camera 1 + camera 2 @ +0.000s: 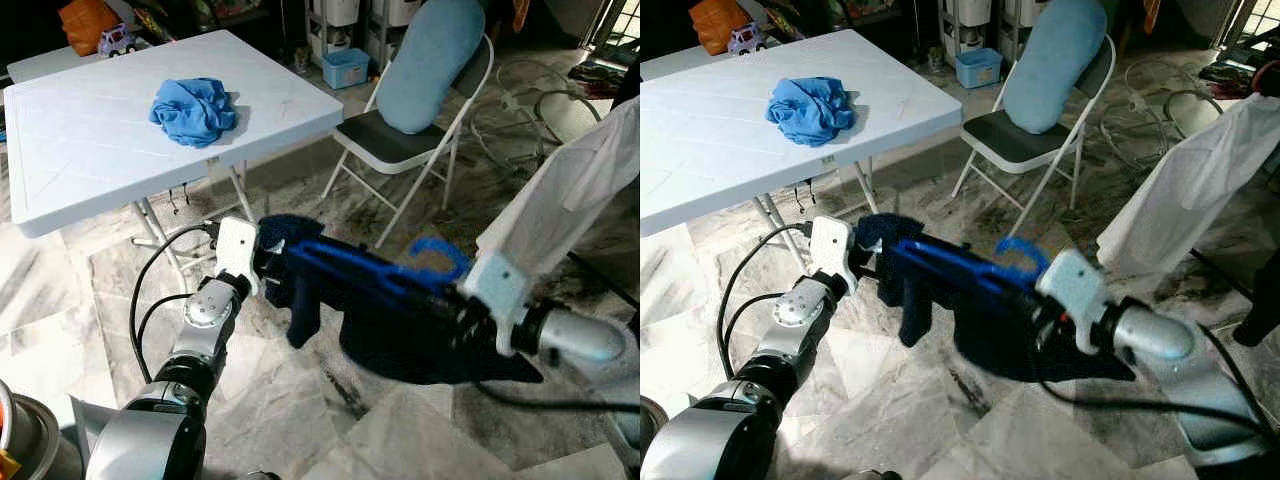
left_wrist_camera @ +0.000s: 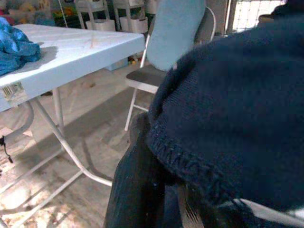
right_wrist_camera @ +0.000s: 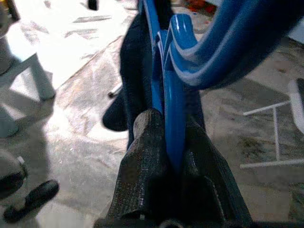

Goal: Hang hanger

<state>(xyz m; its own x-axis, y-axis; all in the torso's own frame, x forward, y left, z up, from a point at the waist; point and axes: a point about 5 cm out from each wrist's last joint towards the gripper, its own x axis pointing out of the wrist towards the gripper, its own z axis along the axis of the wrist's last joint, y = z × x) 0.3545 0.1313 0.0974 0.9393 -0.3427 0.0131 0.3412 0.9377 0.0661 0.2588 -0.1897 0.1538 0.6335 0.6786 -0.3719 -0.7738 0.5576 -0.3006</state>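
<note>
Hanger (image 1: pixel 360 270), a blue plastic one carrying a dark navy garment (image 1: pixel 420 340), is held out in the air between the two arms, above the marbled floor (image 1: pixel 300 410) and well apart from the white folding table (image 1: pixel 90 150) behind it. On that table lies a crumpled blue cloth (image 1: pixel 195 110); a folding chair (image 1: pixel 400 140) with a pale blue cushion (image 1: pixel 430 60) stands beyond, and a white garment (image 1: pixel 570 190) hangs at the robot's right. The navy garment droops from the bar, one sleeve dangling under the left end. The right gripper (image 3: pixel 173 142) is clenched on the hanger just below its hook (image 1: pixel 440 255), with the blue plastic pinched between the two black fingers (image 3: pixel 147 156) in the right wrist view. The left gripper (image 1: pixel 268 262) sits at the hanger's far end, buried in knit fabric; whether it is clamped there I cannot tell, since cloth covers the fingers. No rail or peg is plain to see here, so the step in hand seems to be carrying the load toward a hanging place, perhaps near the white garment. To do it well, I would keep the bar level so the garment does not slide off the left end, keep the hook turned upward and free of the cloth, and let the right arm lead while the left merely steadies.
</note>
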